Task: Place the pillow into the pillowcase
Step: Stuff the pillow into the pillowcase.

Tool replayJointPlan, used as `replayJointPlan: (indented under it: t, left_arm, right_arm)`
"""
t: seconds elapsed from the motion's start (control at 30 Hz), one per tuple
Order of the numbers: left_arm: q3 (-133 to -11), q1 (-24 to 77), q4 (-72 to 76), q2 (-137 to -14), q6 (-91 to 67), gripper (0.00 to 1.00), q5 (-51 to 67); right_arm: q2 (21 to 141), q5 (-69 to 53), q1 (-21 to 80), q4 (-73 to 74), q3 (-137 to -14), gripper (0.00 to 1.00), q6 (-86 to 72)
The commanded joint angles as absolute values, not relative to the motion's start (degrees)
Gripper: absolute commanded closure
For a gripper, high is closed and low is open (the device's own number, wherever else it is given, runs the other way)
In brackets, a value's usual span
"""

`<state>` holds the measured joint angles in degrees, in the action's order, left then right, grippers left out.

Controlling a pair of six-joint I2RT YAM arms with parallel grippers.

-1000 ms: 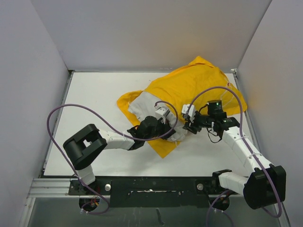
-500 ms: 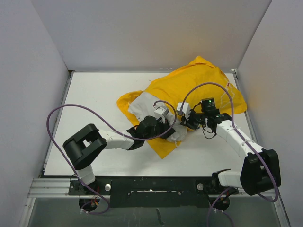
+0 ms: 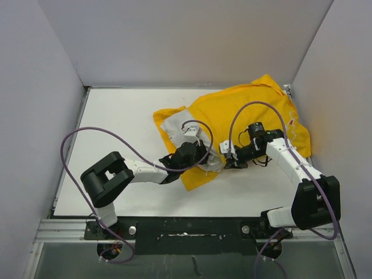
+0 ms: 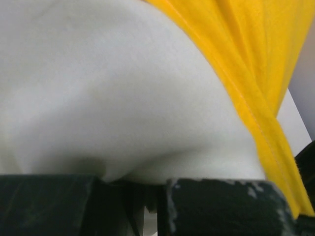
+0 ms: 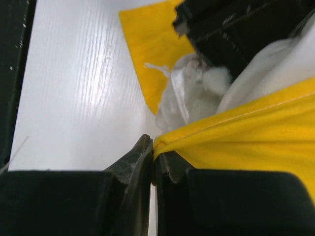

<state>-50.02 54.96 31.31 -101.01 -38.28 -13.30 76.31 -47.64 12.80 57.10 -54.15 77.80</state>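
On the bench (image 3: 116,145), the pillow (image 3: 174,131) is partly inside the yellow Pikachu pillowcase (image 3: 244,110), with its near-left end poking out of the mouth.

My left fingers (image 3: 204,158) are squeezed tight on the soft white pillow, and my right fingers (image 3: 231,163) are pinched tight on the edge of the pillowcase. To do this well, I think I should hold the pillow firm and pull the yellow edge slowly over the bare end. If I tug too fast, the thin cloth could slip out.
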Motion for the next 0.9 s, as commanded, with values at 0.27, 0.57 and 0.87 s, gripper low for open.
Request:
replayJointPlan:
  t: [0.27, 0.57, 0.87]
  left_arm:
    - [-54.0, 57.0, 56.5, -110.6, -45.5, 0.97, -20.6]
    - [-36.9, 50.4, 49.9, -89.5, -41.8, 0.28, 6.5]
    - [-28.0, 48.9, 28.4, -71.6, -39.2, 0.12, 15.1]
  right_arm:
    - [80.7, -62.3, 9.7, 54.9, -59.8, 0.95, 57.6]
    - [85.5, -60.4, 1.6, 57.6, -60.4, 0.95, 57.3]
    - [85.3, -60.8, 3.0, 57.7, -60.5, 0.95, 56.9]
